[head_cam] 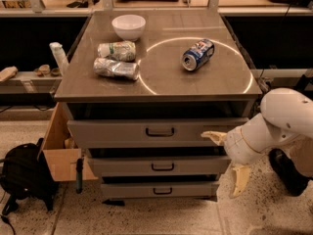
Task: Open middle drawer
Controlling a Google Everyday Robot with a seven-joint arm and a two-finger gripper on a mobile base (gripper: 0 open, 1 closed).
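The middle drawer (159, 166) is the second of three light-grey drawers under the metal table, with a small dark bar handle (162, 167). Its front stands a little proud of the cabinet and its inside is hidden. My gripper (226, 158) is at the right end of the drawer fronts, beside the top and middle drawers, well right of the handle. It is open and empty: one cream finger (213, 136) points left over the top drawer's right end, the other (239, 180) hangs down.
The top drawer (159, 131) and the lowest drawer (159, 190) sit above and below. The table top (161, 80) bears a white bowl (128, 26), two crushed cans (116, 50) and a blue can (198, 54). A cardboard box (58, 151) and a black bag (22, 177) stand at the left.
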